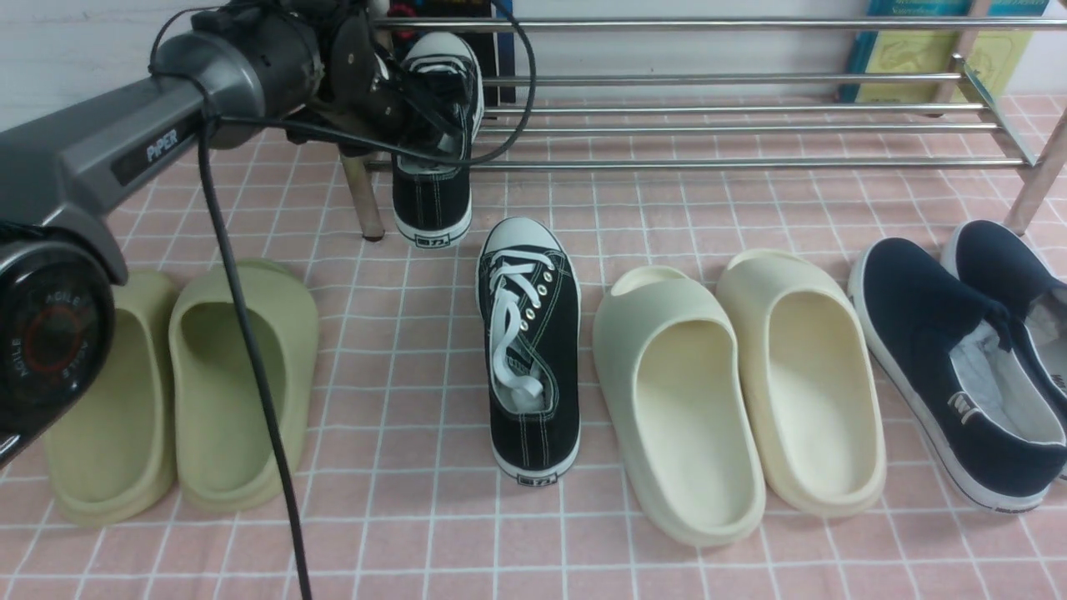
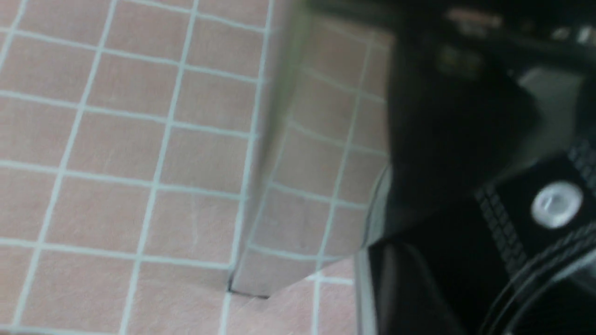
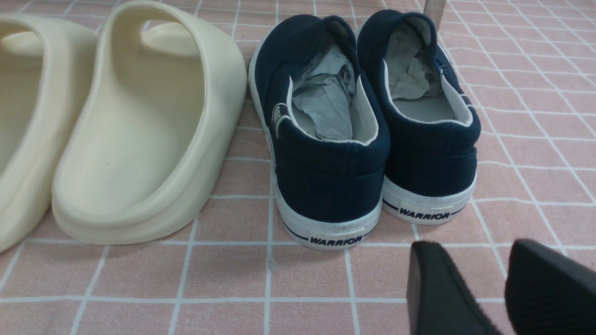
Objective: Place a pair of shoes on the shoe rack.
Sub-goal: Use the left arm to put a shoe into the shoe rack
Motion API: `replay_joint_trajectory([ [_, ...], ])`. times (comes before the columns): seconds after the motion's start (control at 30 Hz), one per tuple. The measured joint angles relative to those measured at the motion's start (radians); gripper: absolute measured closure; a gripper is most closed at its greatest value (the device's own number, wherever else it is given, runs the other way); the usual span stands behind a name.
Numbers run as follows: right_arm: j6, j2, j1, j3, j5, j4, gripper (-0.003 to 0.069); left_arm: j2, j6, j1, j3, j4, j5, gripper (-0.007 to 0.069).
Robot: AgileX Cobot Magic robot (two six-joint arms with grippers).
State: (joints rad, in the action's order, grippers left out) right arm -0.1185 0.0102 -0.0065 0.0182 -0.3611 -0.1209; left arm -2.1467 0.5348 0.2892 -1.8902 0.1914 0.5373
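One black canvas sneaker [image 1: 433, 167] with a white toe cap lies tilted across the left end of the chrome shoe rack [image 1: 750, 129]. Its heel hangs past the front bar, above the floor. My left gripper [image 1: 388, 92] is right at this sneaker's opening. Cables and the wrist hide its jaws. The left wrist view is blurred, showing the dark sneaker [image 2: 456, 139] and a rack post [image 2: 274, 186]. The other sneaker [image 1: 529, 358] stands on the pink tiled floor, toe toward the rack. My right gripper [image 3: 470, 249] hovers open over bare floor behind the navy shoes.
Olive foam slides [image 1: 179, 383] sit at the left and cream slides [image 1: 733, 392] are right of the floor sneaker. Navy slip-ons [image 1: 950, 367] stand at the far right near a rack post [image 1: 1034, 183]. Books [image 1: 917, 42] lean behind the rack.
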Motion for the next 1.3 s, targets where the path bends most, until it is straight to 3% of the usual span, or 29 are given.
replay_joint_trajectory([
  [0.1, 0.0, 0.0, 0.0, 0.0, 0.0, 0.0, 0.0418, 0.003, 0.0, 0.0, 0.0, 0.028, 0.029, 0.0179],
  [0.27, 0.0, 0.0, 0.0, 0.0, 0.0, -0.001, 0.0418, 0.007, 0.0, 0.002, 0.0, 0.051, 0.06, 0.0139],
  [0.8, 0.0, 0.0, 0.0, 0.0, 0.0, -0.001, 0.0418, 0.032, -0.002, 0.002, -0.003, 0.199, 0.159, 0.0133],
  [1.1, 0.0, 0.0, 0.0, 0.0, 0.0, -0.001, 0.0418, 0.093, -0.054, 0.003, -0.004, 0.155, 0.246, 0.0133],
  [1.3, 0.0, 0.0, 0.0, 0.0, 0.0, -0.001, 0.0418, 0.147, -0.079, 0.003, -0.007, 0.109, 0.205, 0.0144],
])
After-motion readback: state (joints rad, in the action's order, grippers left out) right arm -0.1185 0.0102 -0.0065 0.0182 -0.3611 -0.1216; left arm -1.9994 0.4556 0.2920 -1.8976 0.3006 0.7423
